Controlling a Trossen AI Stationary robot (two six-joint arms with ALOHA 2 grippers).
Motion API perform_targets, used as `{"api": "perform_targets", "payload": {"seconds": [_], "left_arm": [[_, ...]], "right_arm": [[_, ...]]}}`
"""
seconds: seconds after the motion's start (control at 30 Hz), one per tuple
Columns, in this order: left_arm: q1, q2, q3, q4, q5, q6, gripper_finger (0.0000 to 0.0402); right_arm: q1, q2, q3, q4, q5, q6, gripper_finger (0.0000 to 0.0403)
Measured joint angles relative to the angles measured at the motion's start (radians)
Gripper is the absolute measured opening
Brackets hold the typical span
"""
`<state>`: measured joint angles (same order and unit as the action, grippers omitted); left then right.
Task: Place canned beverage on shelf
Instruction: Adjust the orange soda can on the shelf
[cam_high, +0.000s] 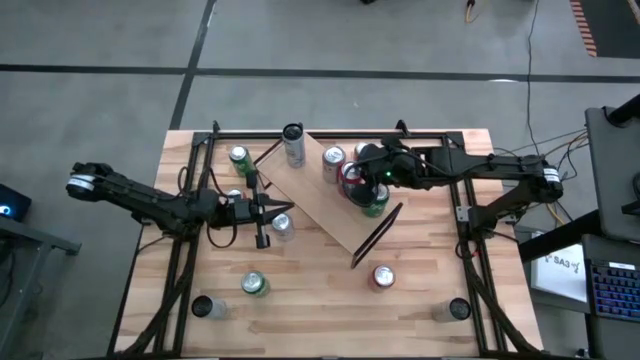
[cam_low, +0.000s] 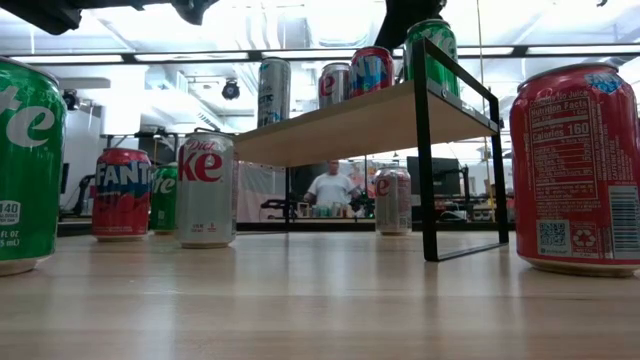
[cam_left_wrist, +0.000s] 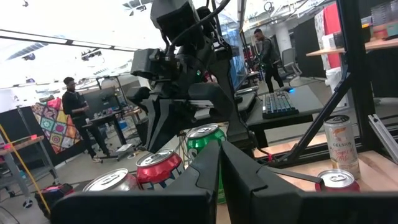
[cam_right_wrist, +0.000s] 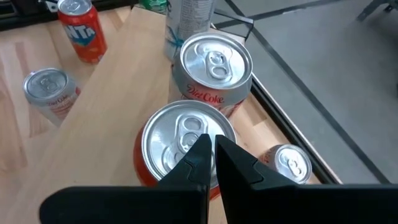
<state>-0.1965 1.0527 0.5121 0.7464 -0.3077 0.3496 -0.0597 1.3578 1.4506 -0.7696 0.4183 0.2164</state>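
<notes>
Red can (cam_right_wrist: 180, 149) on the shelf (cam_high: 320, 205) under the closed right pincer (cam_right_wrist: 211, 146), Diet Coke can (cam_right_wrist: 214, 68) touching it.

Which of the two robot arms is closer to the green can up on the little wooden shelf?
The right. Its end effector hangs over the shelf, right beside the green can. The left end effector sits off the shelf's other end, over the tabletop.

I've got a keyboard (cam_high: 612, 290) lit blue at four o'clock off the table. Cables (cam_high: 530, 40) trail across the grey floor (cam_high: 100, 40) at one o'clock. Low view: a person in a white shirt (cam_low: 330, 187) stands behind the far desks.
</notes>
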Motion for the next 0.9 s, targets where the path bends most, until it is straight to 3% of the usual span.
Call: {"api": "perform_targets", "payload": {"seconds": [0.9], "left_arm": [[0.0,0.0,0.0,0.001,0.0,0.0,0.0]], "right_arm": [[0.001,-0.003,0.002,-0.073,0.003,0.129,0.0012]]}}
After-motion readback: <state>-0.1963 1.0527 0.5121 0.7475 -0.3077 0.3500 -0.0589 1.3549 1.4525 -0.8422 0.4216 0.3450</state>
